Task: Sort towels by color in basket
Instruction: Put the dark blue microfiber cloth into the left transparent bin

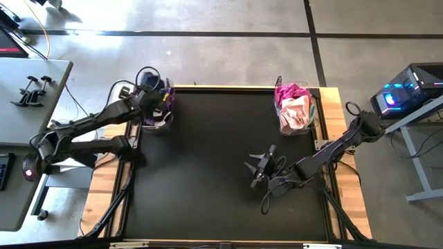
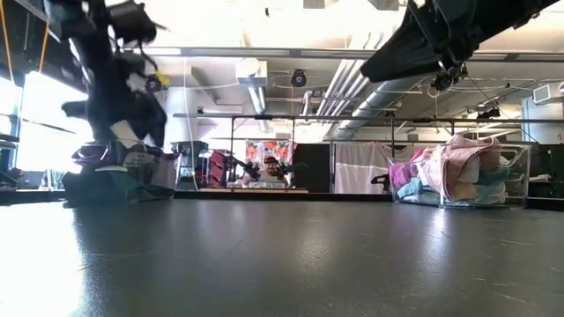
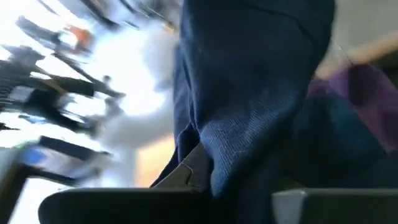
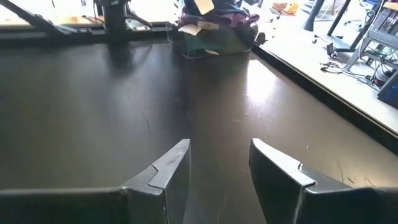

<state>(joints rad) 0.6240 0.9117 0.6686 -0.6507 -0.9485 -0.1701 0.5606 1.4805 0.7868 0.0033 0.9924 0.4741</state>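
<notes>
step: your left gripper (image 1: pixel 163 99) is over the dark basket (image 1: pixel 158 117), fingers clamped on a navy towel (image 3: pixel 249 93) | next: open them so it drops in | right gripper (image 4: pixel 214 171) – fingers apart, empty

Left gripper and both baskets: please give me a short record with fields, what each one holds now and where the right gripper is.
left gripper: shut on navy towel, above left basket
left basket: dark and purple towels
right basket: pink towels, magenta and peach
right gripper: open, empty, above bare black mat
</notes>
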